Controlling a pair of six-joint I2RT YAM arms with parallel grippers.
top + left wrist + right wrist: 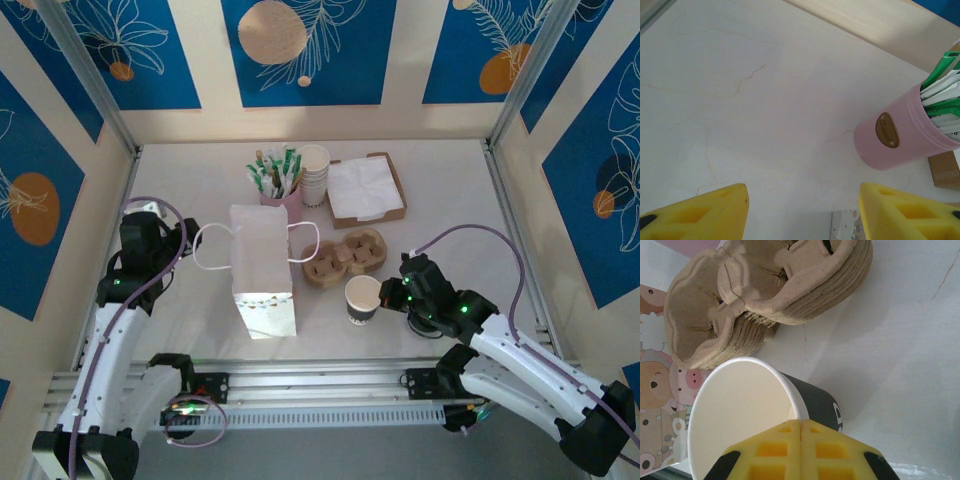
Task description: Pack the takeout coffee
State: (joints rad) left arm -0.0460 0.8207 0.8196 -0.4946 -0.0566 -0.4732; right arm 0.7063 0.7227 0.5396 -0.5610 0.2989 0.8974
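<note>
R claw [800,424] pressed together right at rim of takeout coffee cup [740,410], lidless, upright just beside carrier stack [770,295], near bag [262,260]; can't tell if wall's nipped. L claw [802,200] spread, empty. Advice: lift slow, keep cup vertical, since paper rim probably buckles.

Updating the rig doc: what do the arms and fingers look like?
Left arm and right arm: white links, black joints, green lights, a purple cable looping along each. The fingers are blocky yellow, with square recesses.
</note>
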